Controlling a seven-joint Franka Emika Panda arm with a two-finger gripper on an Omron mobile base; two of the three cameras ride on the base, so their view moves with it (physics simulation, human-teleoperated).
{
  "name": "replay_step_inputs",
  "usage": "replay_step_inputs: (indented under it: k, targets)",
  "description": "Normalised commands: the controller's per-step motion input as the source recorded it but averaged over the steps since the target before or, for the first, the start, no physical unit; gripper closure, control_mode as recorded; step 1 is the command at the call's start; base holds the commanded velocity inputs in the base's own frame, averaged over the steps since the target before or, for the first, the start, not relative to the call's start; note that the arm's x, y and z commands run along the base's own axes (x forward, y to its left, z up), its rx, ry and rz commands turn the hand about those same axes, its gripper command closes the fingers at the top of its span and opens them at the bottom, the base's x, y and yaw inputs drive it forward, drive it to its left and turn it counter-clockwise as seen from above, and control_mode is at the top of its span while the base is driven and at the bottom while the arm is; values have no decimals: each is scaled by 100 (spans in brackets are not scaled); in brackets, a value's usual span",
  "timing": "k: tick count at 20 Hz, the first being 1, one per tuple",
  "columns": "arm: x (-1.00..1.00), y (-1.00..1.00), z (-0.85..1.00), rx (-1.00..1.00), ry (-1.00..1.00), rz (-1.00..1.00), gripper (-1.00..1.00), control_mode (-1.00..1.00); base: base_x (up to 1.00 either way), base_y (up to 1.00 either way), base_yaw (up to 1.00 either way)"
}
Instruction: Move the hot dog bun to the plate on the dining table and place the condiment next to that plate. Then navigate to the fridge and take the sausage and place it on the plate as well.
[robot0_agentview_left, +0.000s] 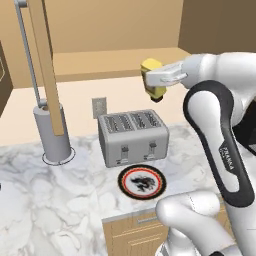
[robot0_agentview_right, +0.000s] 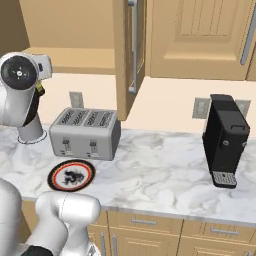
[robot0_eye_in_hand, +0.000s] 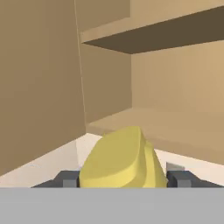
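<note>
Condiment (robot0_agentview_left: 153, 80) upright, cap downward

Both base views look forward-down from behind the arm, left and right, sharing the desk (robot0_agentview_left: 50, 200) and toaster (robot0_agentview_left: 132, 136). Hand view sits close, facing cabinet shelves (robot0_eye_in_hand: 166, 127).

**Arm raised, gripper closed on the condiment**

Your arm (robot0_agentview_left: 220, 150) rises from the base, the dark-jointed link standing near upright, then bends at the top so the white forearm reaches left and away from you. The wrist sits level, high over the work surface — well clear of it. Your gripper (robot0_agentview_left: 154, 82) points sideways, its jaws set part-way apart and clamped on the condiment (robot0_agentview_left: 152, 80), one finger on each flank. In the hand view the two dark fingertips (robot0_eye_in_hand: 68, 179) bracket the yellow body (robot0_eye_in_hand: 120, 159) — contact on both sides. In the right base view the wrist joint (robot0_agentview_right: 20, 72) faces the camera.
</note>
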Motion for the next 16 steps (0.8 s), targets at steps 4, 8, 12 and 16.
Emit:
replay_step_inputs:
  k: [4, 8, 12, 16]
  targets:
    - [-87, -69, -80, -4, 27, -19, 100, -100, 0, 0, 0]
    - [-44, -55, -76, 0, 23, -10, 100, -100, 0, 0, 0]
    - [-8, -25, -72, 0, 20, -6, 100, -100, 0, 0, 0]
    - [-21, -26, -37, 0, 0, 0, 100, -100, 0, 0, 0]
